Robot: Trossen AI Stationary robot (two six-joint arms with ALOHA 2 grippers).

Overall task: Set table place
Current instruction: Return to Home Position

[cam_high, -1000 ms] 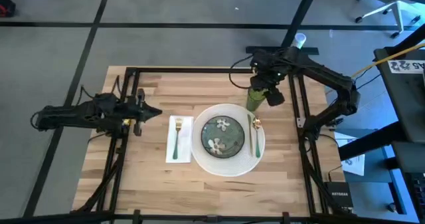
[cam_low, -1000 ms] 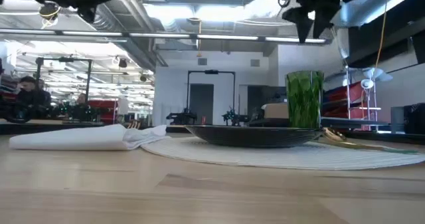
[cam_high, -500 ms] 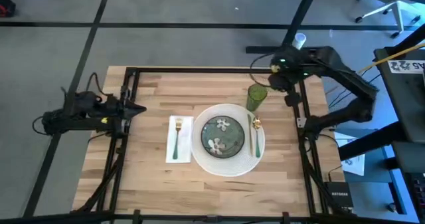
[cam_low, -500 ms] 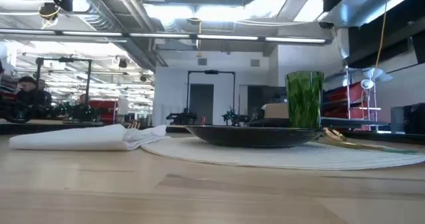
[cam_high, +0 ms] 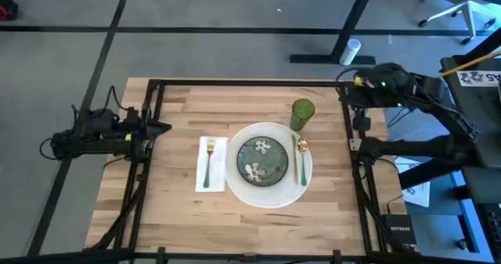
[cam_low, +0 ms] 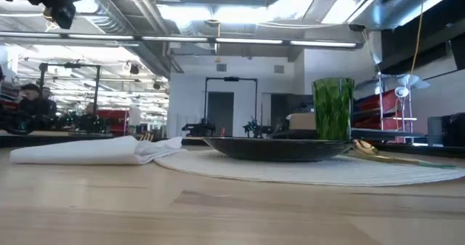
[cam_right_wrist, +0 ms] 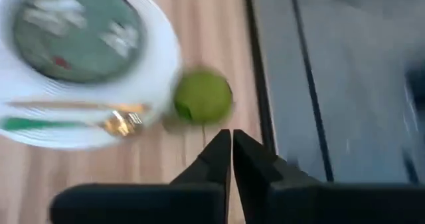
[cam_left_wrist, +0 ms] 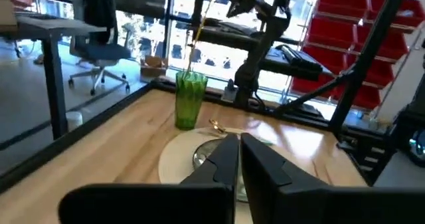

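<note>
Since a second ago the right gripper [cam_high: 350, 93] has drawn away from above the green cup [cam_high: 302, 113] to the right edge of the table [cam_high: 180, 217], and the left gripper [cam_high: 160, 128] has pulled back to the left edge.

From above, both grippers hold nothing. The cup stands on bare wood just beyond the white placemat [cam_high: 270, 195], which carries the green floral plate [cam_high: 262, 161] and, beside it, the gold utensil [cam_high: 302, 146]. The green fork [cam_high: 208, 162] lies on the white napkin [cam_high: 219, 174] just left of the mat.

At table height, the cup [cam_low: 333, 108] stands upright behind the plate [cam_low: 276, 147]; the napkin [cam_low: 87, 152] lies off to one side. Ceiling lights run across the workshop beyond.

The left wrist camera shows its fingers [cam_left_wrist: 226, 157] pressed nearly together, a thin slit between them, pointing toward the cup [cam_left_wrist: 189, 99]; red bins [cam_left_wrist: 345, 18] line the far wall.

The right wrist camera shows its fingers [cam_right_wrist: 216, 157] closed tip to tip, empty, above the table's right edge, off to the side of the cup.
</note>
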